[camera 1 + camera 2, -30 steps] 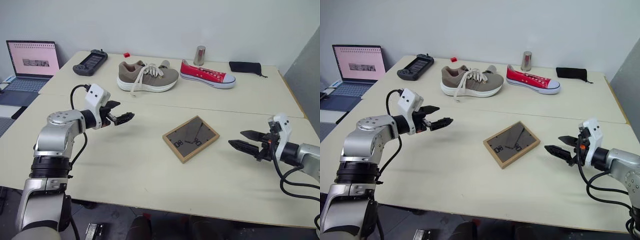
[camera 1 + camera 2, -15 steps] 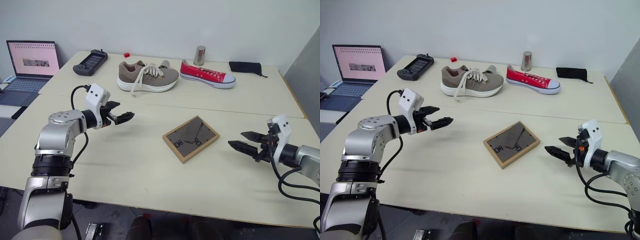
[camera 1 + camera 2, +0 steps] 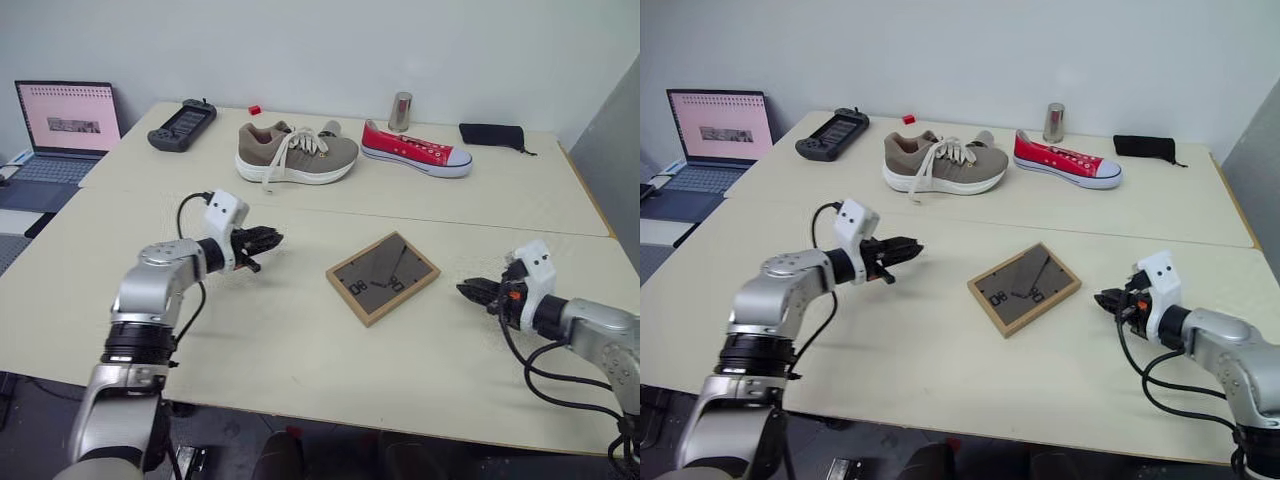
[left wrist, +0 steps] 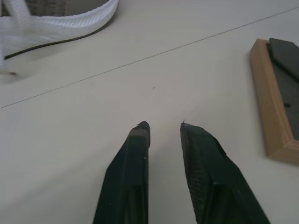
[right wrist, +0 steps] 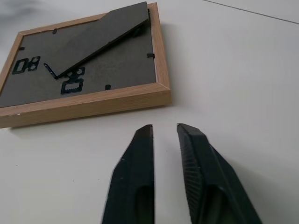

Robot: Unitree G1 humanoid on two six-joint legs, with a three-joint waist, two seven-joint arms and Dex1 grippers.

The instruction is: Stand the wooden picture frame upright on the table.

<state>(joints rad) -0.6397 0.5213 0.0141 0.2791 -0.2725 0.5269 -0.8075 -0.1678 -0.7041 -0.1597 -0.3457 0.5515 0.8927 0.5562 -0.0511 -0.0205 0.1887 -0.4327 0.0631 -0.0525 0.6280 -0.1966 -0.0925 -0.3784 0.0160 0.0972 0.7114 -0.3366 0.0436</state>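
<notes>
The frame [image 3: 381, 278] lies flat, back panel up, near the middle of the table [image 3: 300, 340], turned diagonally, with its folding stand resting against the back. The left gripper [image 3: 272, 238] hovers at the frame's 9 o'clock, well apart from it, fingers [image 4: 133, 158] drawn nearly together with a narrow gap, holding and touching nothing. The right gripper [image 3: 470, 291] sits low over the table at the frame's 3 o'clock, near its edge but apart from it, fingers [image 5: 135, 172] almost closed with only a slit between them, empty.
</notes>
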